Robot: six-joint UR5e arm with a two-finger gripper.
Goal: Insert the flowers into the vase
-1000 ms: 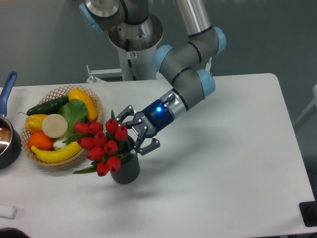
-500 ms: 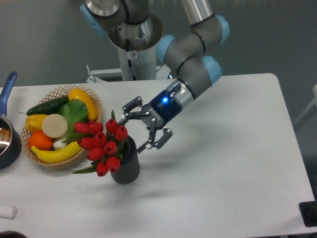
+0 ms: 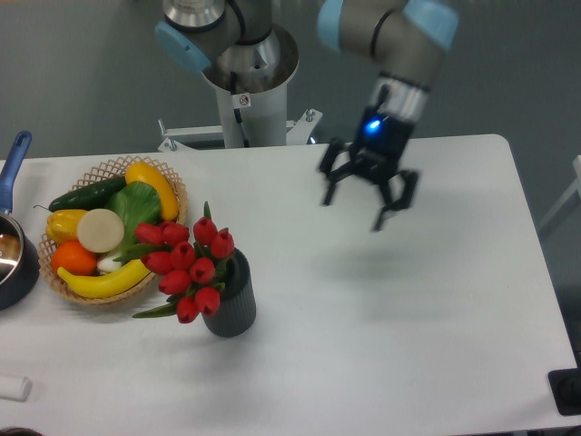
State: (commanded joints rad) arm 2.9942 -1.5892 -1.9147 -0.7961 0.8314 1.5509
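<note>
The flowers [image 3: 188,263], red tulip buds with green leaves, stick out of the dark ribbed vase [image 3: 231,304] and lean left toward the basket. Their stems are hidden inside the vase. The vase stands upright on the white table. My gripper [image 3: 367,202] hangs well above the table, far to the upper right of the vase. Its fingers are spread open with nothing between them, and it is slightly blurred.
A woven basket [image 3: 171,184] of fruit and vegetables sits just left of the flowers. A dark pan with a blue handle [image 3: 15,154] is at the left edge. A small white object [image 3: 14,388] lies at the front left. The robot base [image 3: 245,82] stands behind the table.
My open gripper has pulled away from the vase, moving up and to the right. The flowers stay in the vase, unmoved.
</note>
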